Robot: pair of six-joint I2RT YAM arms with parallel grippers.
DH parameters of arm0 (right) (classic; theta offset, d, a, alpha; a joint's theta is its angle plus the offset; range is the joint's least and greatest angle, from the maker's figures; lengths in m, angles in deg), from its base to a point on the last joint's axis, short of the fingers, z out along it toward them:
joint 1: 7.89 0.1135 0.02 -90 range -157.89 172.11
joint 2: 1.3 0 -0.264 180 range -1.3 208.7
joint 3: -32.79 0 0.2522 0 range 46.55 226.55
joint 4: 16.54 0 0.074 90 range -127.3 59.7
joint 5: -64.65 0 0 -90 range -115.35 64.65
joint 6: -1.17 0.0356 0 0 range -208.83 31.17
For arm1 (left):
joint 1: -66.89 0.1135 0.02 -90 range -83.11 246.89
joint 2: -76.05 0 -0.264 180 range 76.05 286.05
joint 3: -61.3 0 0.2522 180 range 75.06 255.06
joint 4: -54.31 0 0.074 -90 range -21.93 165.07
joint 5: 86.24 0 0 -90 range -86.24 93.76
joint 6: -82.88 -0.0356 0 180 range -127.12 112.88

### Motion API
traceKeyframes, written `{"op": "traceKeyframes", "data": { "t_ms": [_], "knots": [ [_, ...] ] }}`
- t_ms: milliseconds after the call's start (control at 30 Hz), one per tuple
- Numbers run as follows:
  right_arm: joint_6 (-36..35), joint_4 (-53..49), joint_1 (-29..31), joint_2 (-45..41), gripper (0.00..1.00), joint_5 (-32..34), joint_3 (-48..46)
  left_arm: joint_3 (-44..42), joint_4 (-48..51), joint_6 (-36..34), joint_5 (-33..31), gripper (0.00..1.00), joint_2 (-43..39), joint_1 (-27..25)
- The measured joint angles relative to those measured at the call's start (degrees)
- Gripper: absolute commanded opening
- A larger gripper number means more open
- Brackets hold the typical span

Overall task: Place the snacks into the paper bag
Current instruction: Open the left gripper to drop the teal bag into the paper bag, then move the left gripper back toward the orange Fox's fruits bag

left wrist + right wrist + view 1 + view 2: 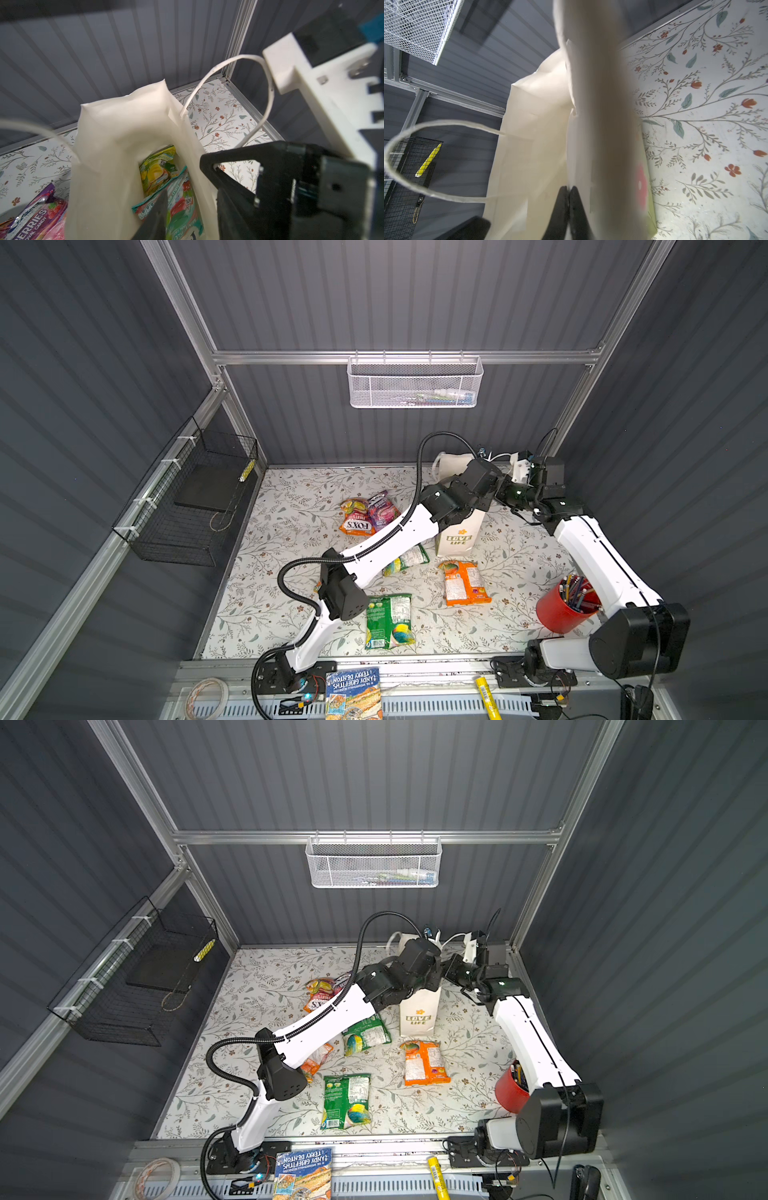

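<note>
Nearest you, well in front of the paper bag (457, 537), a green packet (388, 620) lies flat on the desk (270, 614), and an orange packet (463, 583) lies just in front of the bag. A second green packet (365, 1036) sits by the bag's front corner, partly under the left arm, with a small orange one (318, 1058) past it. Left of the bag in both top views, a FOX'S packet (356, 524) and a magenta packet (382, 510) overlap. At the bag, the right end effector (569, 191) is pinched together on the bag's wall. The left end effector (185, 180) hangs over the mouth, jaws apart, and a teal packet (187, 214) lies inside on a yellow-green one (155, 168). You look to be at the release of a drop. Next, lift the left arm clear of the cord handle (269, 104), then go for the packet just in front of the bag.
</note>
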Motion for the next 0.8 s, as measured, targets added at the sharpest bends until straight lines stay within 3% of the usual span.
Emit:
{"op": "traceKeyframes", "data": {
  "t_ms": [267,533,800],
  "knots": [
    [0.0,-0.02,0.0,0.0,0.0,0.02,0.0,-6.03,-3.45,-2.58,2.36,0.98,-6.47,0.04],
    [0.0,-0.02,0.0,0.0,0.0,0.02,0.0,-15.08,-5.55,-4.15,4.0,1.0,-13.7,0.17],
    [0.02,-0.02,0.0,0.0,0.0,0.02,0.0,-25.7,-5.38,-2.27,9.55,1.0,-22.34,3.34]
  ]
}}
